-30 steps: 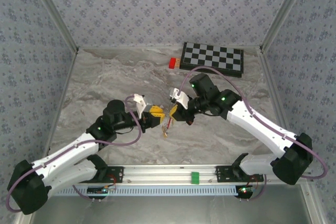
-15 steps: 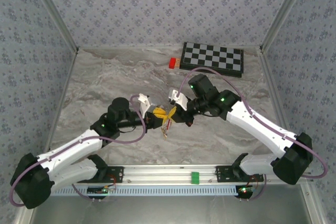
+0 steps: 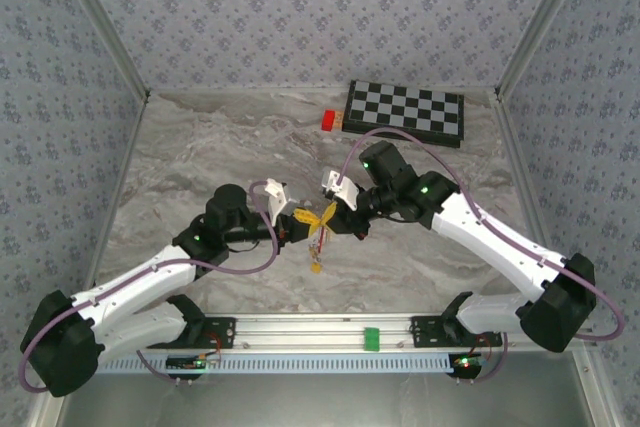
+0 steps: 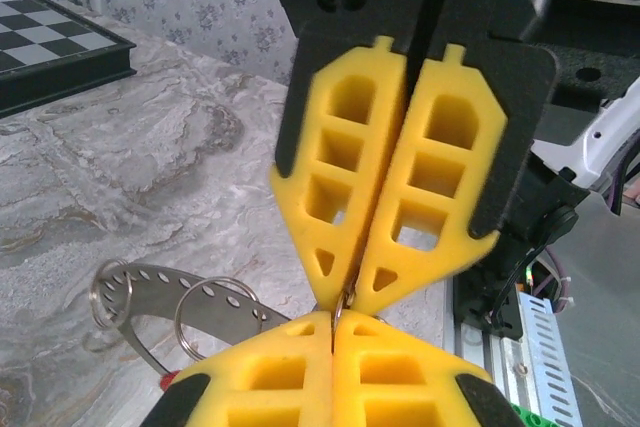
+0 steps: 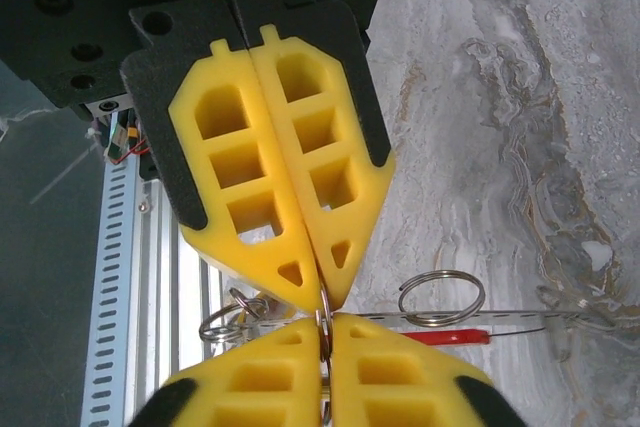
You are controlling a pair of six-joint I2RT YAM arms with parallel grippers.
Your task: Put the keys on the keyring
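1. The grey-veined marble table (image 3: 200, 147) carried the whole job, and most of its surface lay bare around the arms.
2. A black-and-white folding chessboard (image 3: 405, 114) sat at the far edge, well apart from the work and in nobody's way.
3. The left gripper (image 4: 333, 332) and the right gripper (image 5: 325, 332) met tip to tip above mid-table. Each had its yellow pads pressed together on the same thin metal ring (image 5: 322, 319), seen edge-on. This looked like the threading step, mid-way.
4. A small red rectangular block (image 3: 328, 120) rested just beside the chessboard, clear of both arms.
5. The keyring (image 5: 455, 337), a thin grey loop with a short red section, hung just below the pinched tips. Whether the pinched ring belonged to it could not be told.
6. The keys (image 3: 316, 255), tiny metal ones with yellow-orange heads, dangled under the grippers, too small to count.
7. The next move likely called for one gripper to hold firm while the other eased the ring along. The crowded pads hid the joint, and a slip could drop the bundle.
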